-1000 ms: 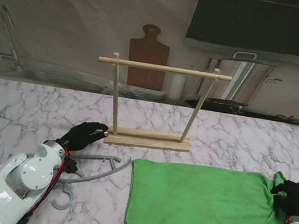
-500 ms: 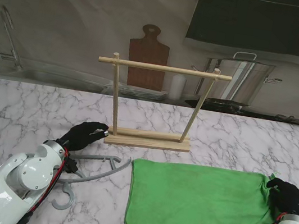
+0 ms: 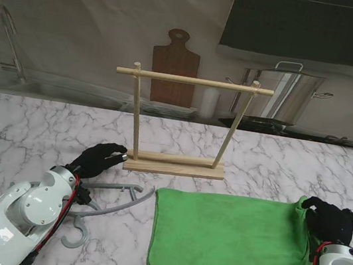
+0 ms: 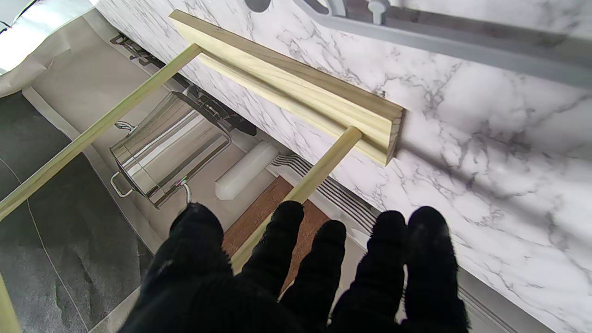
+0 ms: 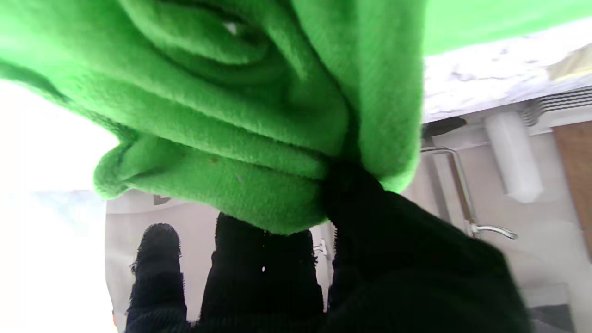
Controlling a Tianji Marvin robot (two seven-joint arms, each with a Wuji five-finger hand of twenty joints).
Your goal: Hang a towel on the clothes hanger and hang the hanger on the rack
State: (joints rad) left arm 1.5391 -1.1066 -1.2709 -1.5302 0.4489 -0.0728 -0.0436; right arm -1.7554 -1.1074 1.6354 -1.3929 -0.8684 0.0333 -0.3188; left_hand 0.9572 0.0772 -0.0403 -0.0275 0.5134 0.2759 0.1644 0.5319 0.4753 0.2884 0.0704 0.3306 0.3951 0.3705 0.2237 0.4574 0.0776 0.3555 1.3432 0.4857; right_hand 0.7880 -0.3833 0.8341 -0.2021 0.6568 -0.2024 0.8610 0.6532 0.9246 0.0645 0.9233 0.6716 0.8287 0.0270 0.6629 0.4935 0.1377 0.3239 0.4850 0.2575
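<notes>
right hand (image 3: 328,219): fingers pinch towel (image 3: 230,236) corner, raised | left hand (image 3: 98,159): fingers spread, empty, beside rack (image 3: 181,121) | hanger (image 3: 108,204) on bench (image 3: 22,128)

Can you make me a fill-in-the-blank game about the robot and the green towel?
1. The right hand is pinching the ____ towel.
2. The grey hanger lies flat on the ____.
3. The wooden rack has ____ hanging on its top bar.
4. The left hand is ____, holding nothing.

Missing words: green; table; nothing; open
</notes>
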